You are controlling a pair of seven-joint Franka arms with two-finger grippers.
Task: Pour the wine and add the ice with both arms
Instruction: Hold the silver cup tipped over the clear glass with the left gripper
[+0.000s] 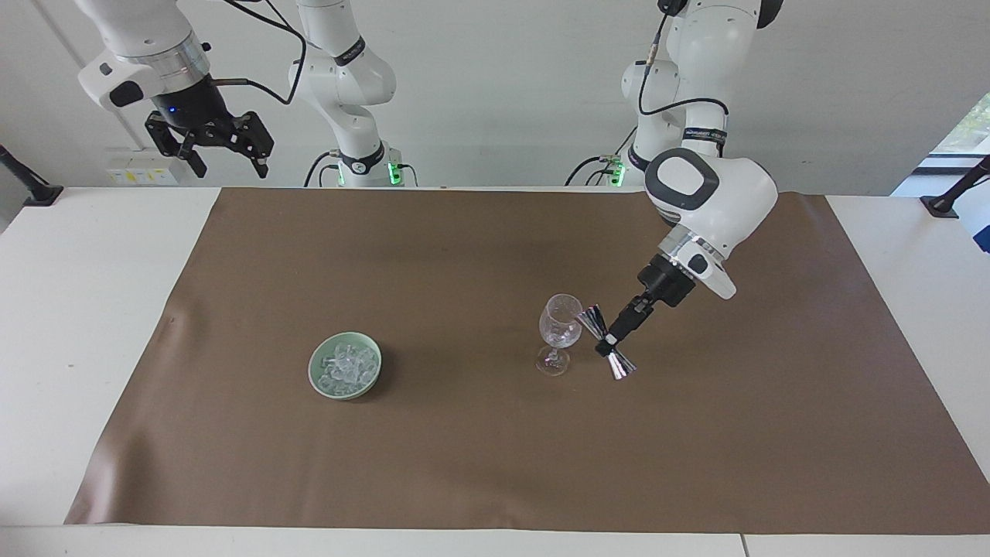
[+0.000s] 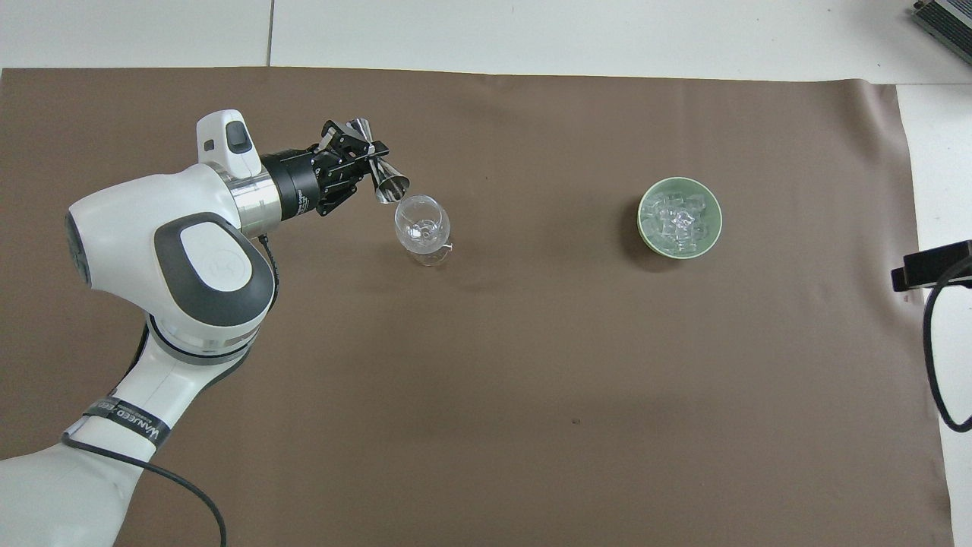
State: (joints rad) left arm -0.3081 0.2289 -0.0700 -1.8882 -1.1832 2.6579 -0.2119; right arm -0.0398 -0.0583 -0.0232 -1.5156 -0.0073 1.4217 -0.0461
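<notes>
A clear stemmed glass (image 1: 561, 325) (image 2: 421, 226) stands upright on the brown mat. Beside it, toward the left arm's end, my left gripper (image 1: 607, 343) (image 2: 370, 156) is shut on the waist of a silver double-cone jigger (image 1: 593, 317) (image 2: 391, 184). The jigger is tilted, with its upper mouth close to the glass rim. No wine is visible. The ice (image 1: 346, 363) (image 2: 678, 222) lies heaped in a pale green bowl (image 1: 315, 371) (image 2: 645, 228) toward the right arm's end. My right gripper (image 1: 230, 166) waits open and empty, high over the table's edge at the right arm's end.
The brown mat (image 1: 495, 464) covers most of the white table (image 1: 77, 309). A black part with a cable (image 2: 930, 262) shows at the overhead view's edge on the right arm's side.
</notes>
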